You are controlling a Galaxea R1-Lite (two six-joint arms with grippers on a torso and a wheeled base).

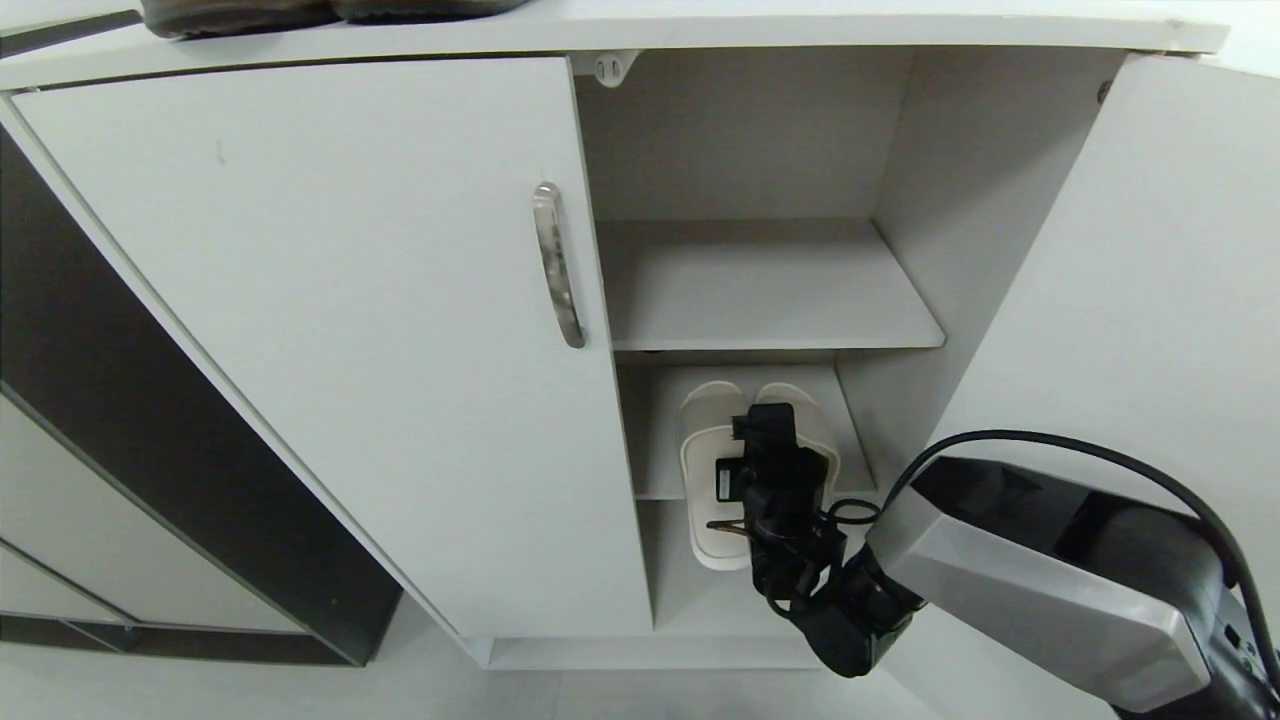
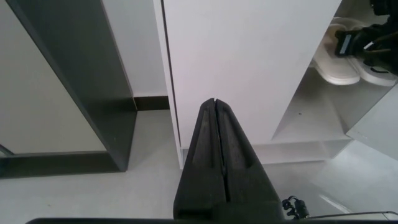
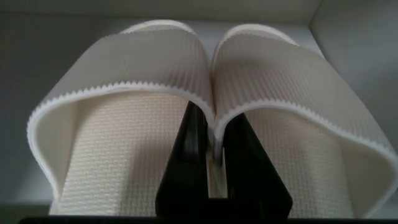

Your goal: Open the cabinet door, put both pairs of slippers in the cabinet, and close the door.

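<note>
The right gripper [image 1: 768, 440] is clenching the pair of white slippers [image 1: 703, 470] by their two inner strap edges, pinching them together so that both are travelling as one; the pair is lying toes-inward on the lower shelf [image 1: 655, 440] of the cabinet [image 1: 900, 150], heels jutting past the shelf's front edge, so I am judging this placing as nearly done but not yet released. The right door [image 1: 1150, 300] is standing wide open, giving the arm room, while the left door [image 1: 300, 300], with its curved metal handle [image 1: 557, 265], is sitting closed. The straps are showing fine ribs and a scalloped rim, the footbeds a small woven grain; the foam is probably yielding under the pinch. The cabinet is looking like smooth matte white board. The left gripper [image 2: 214, 155] is hanging low before the closed door, its dark fingers pressed together on nothing. Dark footwear [image 1: 240, 12], probably the second pair, is resting on the cabinet top.
</note>
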